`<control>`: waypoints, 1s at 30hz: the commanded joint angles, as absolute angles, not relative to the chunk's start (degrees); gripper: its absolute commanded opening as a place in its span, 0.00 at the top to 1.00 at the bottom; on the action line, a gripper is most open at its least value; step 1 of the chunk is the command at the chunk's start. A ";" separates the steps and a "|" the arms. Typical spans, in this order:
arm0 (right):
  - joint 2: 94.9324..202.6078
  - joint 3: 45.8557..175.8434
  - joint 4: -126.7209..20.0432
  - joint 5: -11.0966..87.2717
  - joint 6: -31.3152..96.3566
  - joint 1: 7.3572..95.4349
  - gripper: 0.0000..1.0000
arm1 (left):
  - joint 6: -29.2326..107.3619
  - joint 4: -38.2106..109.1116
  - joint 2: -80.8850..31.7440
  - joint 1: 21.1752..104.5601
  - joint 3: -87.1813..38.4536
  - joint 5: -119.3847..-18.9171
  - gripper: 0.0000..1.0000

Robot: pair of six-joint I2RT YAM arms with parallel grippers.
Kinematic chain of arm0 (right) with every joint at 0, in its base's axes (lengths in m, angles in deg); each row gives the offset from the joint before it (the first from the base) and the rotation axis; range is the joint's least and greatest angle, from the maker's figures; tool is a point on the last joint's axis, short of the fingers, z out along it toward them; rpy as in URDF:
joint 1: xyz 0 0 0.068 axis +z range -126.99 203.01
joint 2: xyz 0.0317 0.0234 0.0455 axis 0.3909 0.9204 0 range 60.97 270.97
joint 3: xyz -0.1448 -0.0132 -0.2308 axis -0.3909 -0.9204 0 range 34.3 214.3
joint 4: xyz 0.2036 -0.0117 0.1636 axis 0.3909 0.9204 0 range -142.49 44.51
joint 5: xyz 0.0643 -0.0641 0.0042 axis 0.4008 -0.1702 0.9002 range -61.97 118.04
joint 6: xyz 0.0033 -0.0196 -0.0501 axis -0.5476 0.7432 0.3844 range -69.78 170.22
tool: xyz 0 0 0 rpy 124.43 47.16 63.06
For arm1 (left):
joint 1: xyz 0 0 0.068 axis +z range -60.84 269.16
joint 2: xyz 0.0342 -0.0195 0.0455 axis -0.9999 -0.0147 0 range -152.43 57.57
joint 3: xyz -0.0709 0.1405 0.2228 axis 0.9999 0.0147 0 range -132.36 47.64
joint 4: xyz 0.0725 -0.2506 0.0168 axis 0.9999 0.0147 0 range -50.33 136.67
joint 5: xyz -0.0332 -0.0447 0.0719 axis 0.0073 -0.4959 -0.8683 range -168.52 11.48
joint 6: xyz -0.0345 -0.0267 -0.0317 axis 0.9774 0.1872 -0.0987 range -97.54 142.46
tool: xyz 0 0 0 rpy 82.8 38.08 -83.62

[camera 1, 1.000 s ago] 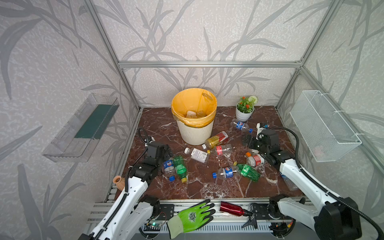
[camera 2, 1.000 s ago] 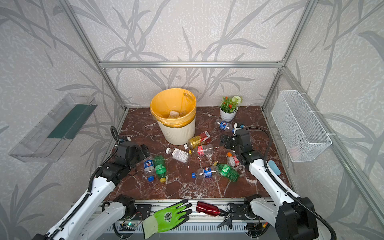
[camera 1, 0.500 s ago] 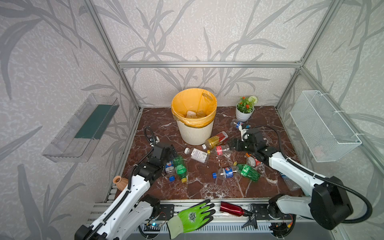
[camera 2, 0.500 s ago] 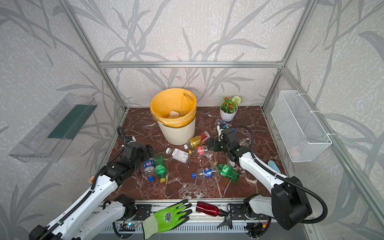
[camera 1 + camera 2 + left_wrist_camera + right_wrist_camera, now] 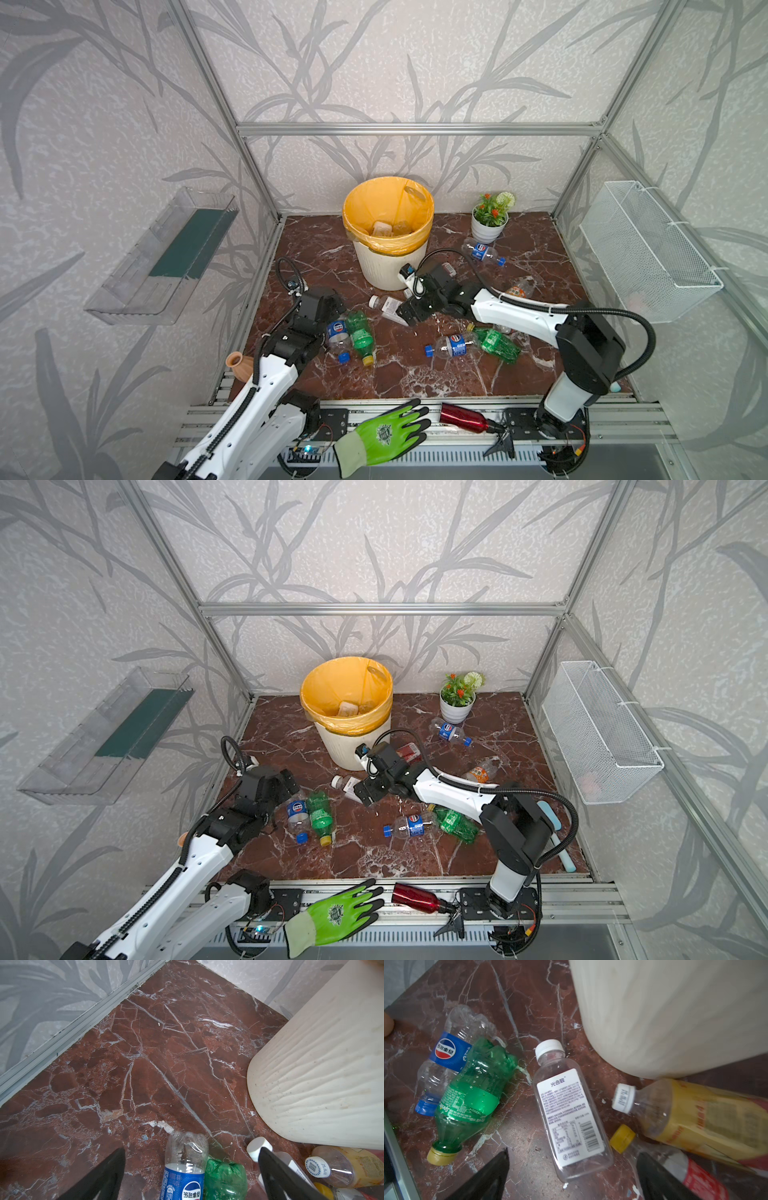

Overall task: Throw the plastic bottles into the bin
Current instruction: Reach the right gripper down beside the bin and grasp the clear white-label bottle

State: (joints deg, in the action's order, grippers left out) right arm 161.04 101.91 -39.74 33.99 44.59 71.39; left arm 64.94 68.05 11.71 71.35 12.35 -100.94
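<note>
Near left, left gripper [image 5: 191,1149] jaws wide apart, empty, held well above the table near the bases of the Pepsi bottle [image 5: 184,1176] and green bottle [image 5: 225,1178]; the two lie side by side, long axes near-far, caps toward the near edge. Mid floor, right gripper [image 5: 573,1151] also spread, gripping nothing, above the white-label bottle [image 5: 569,1113], which lies flat with its cap pointing left. Far centre the bin [image 5: 382,266] stands upright, with bare marble floor [image 5: 145,1053] between it and the left wall rail [image 5: 62,1038].
</note>
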 commanded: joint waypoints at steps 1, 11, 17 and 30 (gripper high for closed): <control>165.29 105.80 -33.36 33.21 49.61 71.87 0.04 | 65.80 69.54 12.12 72.23 12.76 -101.37 0.01; 175.69 116.42 -22.92 32.57 53.26 72.48 0.04 | 65.35 70.77 14.66 73.51 13.97 -101.30 0.01; 178.09 119.05 -20.18 32.87 54.69 73.96 0.05 | 65.09 71.39 15.11 73.82 14.06 -101.56 0.01; 185.05 129.02 -11.21 28.13 53.75 74.68 0.13 | 64.65 71.65 15.53 74.04 14.69 -101.63 0.01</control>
State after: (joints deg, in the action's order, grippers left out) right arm 183.09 125.91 -16.20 29.99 53.71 74.56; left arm 64.59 70.11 14.85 73.76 14.27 -100.72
